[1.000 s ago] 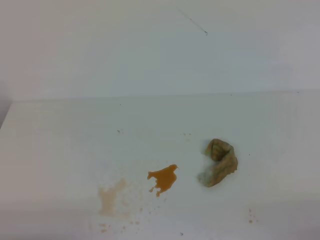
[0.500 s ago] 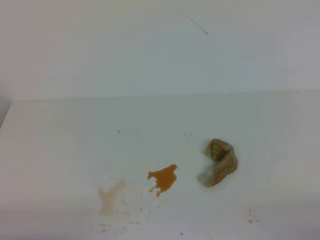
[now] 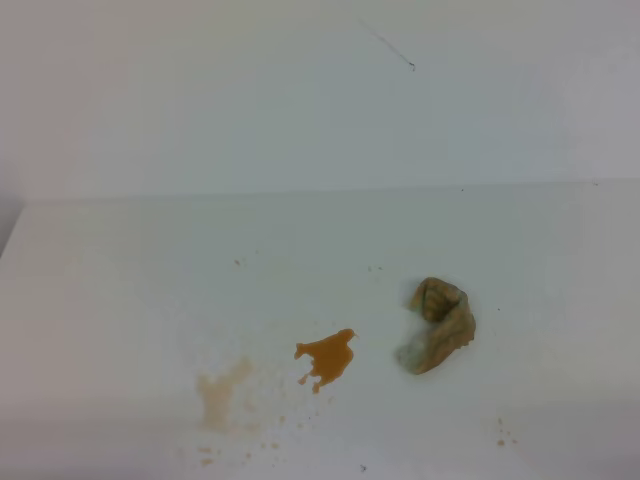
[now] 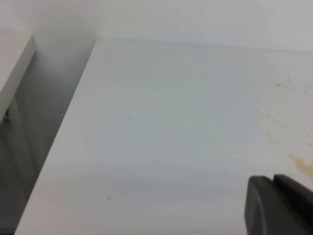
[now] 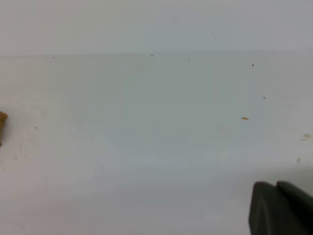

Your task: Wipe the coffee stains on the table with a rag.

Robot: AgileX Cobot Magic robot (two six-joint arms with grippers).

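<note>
On the white table (image 3: pixel 130 290) lie the coffee stains: a vivid orange-brown blotch (image 3: pixel 326 357) near the front middle, a pale tan smear (image 3: pixel 222 392) to its left, and small specks (image 3: pixel 503 432) at the front right. The rag (image 3: pixel 438 325), a lumpy tan wad, rests to the right of the orange blotch, apart from it. Neither gripper shows in the exterior high view. The left gripper (image 4: pixel 273 180) appears in its wrist view as dark fingers pressed together, holding nothing, near a faint tan smear (image 4: pixel 299 164). The right gripper (image 5: pixel 275 185) looks the same, shut and empty; the rag's edge (image 5: pixel 2 120) peeks in at far left.
A white wall with a thin dark scratch (image 3: pixel 388 46) rises behind the table. The table's left edge (image 4: pixel 58 147) drops into a shadowed gap, with another white ledge (image 4: pixel 14 63) beyond it. Tiny orange specks (image 5: pixel 244 118) dot the right side.
</note>
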